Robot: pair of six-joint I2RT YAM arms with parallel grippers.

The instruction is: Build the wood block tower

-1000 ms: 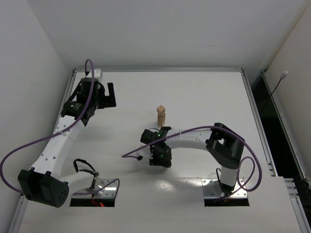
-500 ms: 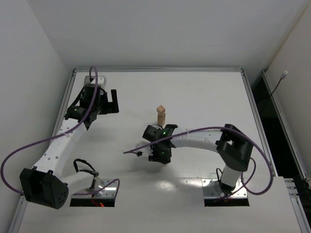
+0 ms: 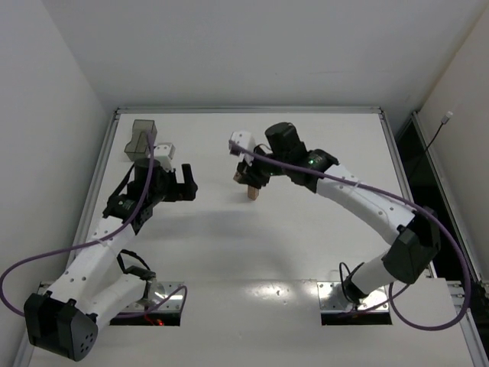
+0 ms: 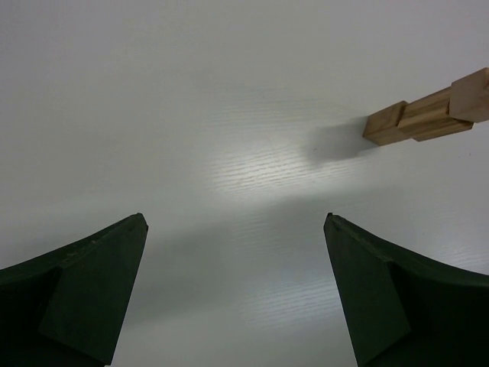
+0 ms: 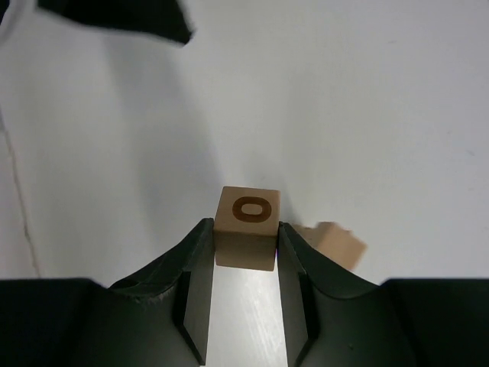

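Currently the right tool [image 5: 244,227] is clenched on one cube [image 5: 246,208]. The cube sits squarely between the two fingertips, and its face with a dark ring mark is turned toward the wrist camera. It is held in the air, clear of the worktop [image 3: 306,252].

The tower [image 3: 253,194] stands upright near the middle of the worktop. In the top view the right tool is over its upper end, slightly to the left, and hides the top. In the right wrist view a blurred tan block shows below and to the right of the held cube, so the cube is offset from it. The two do not touch.

The left tool [image 4: 234,220] is released, jaws wide, with nothing between them. It hovers over bare worktop left of the tower, apart from it. In the left wrist view the tower appears at upper right, beyond the tool's right-hand finger, as a column of tan cubes running out of frame.

The bin [image 3: 141,140] sits at the far left corner of the worktop, well apart from the tower.
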